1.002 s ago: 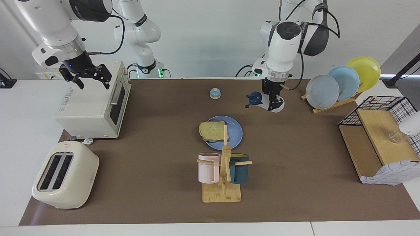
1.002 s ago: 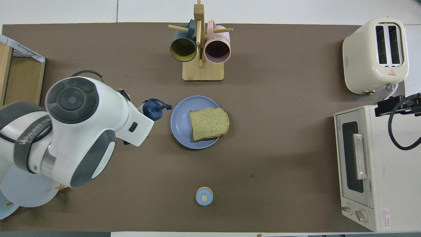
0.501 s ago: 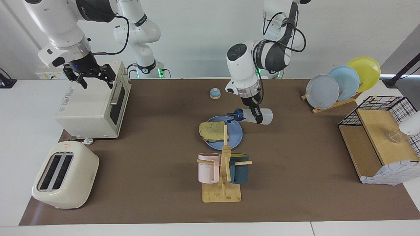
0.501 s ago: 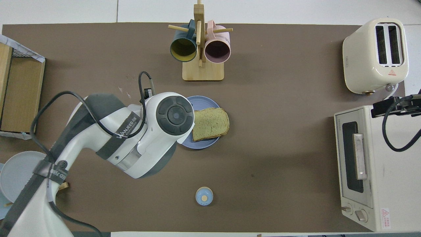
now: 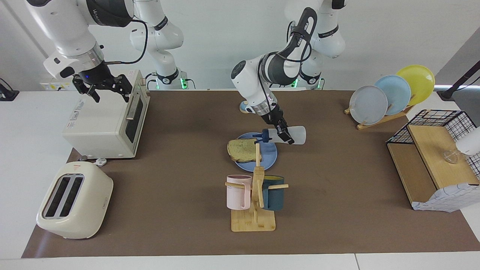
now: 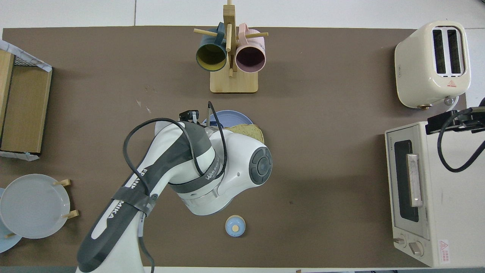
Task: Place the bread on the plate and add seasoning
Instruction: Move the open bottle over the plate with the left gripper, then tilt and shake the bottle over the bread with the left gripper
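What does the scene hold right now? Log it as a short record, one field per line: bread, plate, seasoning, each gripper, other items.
bread: slice lying on the plate, overhanging its rim toward the right arm's end
plate: blue plate at mid-table, nearer the robots than the mug rack
seasoning: bottle tipped sideways, spout over the plate
left gripper: shut on the bottle, over the plate's edge
right gripper: open, waiting over the toaster oven
other: bell, toaster, plate rack
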### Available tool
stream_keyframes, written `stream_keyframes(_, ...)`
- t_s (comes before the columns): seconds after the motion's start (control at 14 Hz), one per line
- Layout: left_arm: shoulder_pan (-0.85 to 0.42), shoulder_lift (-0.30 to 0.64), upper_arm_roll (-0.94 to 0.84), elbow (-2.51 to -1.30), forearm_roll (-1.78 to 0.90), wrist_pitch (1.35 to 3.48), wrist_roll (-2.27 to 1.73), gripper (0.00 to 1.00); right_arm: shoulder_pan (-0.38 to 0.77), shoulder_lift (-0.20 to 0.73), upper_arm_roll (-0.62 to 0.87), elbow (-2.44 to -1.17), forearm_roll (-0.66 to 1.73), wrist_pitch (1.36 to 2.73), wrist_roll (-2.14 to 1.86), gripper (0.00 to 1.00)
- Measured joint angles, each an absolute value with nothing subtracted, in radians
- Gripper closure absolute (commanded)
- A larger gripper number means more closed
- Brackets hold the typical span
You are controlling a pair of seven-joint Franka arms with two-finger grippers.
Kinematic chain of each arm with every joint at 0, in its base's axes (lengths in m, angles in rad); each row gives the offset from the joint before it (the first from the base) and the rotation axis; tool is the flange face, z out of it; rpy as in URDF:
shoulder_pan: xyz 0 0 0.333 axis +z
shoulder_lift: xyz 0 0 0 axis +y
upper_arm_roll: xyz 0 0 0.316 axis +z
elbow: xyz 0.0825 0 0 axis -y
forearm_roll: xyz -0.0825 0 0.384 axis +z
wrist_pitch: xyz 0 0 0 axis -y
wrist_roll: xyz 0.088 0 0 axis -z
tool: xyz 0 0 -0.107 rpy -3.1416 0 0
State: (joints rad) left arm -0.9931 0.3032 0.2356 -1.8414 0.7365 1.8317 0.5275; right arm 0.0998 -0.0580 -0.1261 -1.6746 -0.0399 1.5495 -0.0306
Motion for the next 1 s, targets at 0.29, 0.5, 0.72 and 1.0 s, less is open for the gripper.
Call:
stream_keyframes(0.29,-1.003,0.357,0.236,-1.817,0.864,1.767,0.500,1.00,0.081,-0.057,-0.119,-1.673,-0.040,1.551,-0.031,0.00)
stream_keyframes(0.5,-1.003,0.370,0.243,-1.813,0.910,1.749,0.493,1.00,0.049,-0.057,-0.104,-1.673,-0.040,1.552,-0.031,0.00)
stream_keyframes(0.72,-1.000,0.371,0.252,-1.811,0.972,1.747,0.493,1.00,0.037,-0.057,-0.092,-1.673,-0.040,1.552,-0.031,0.00)
stream_keyframes(1.0,-0.963,0.371,0.262,-1.783,1.068,1.746,0.491,1.00,0.029,-0.057,-0.090,-1.673,-0.040,1.552,-0.031,0.00)
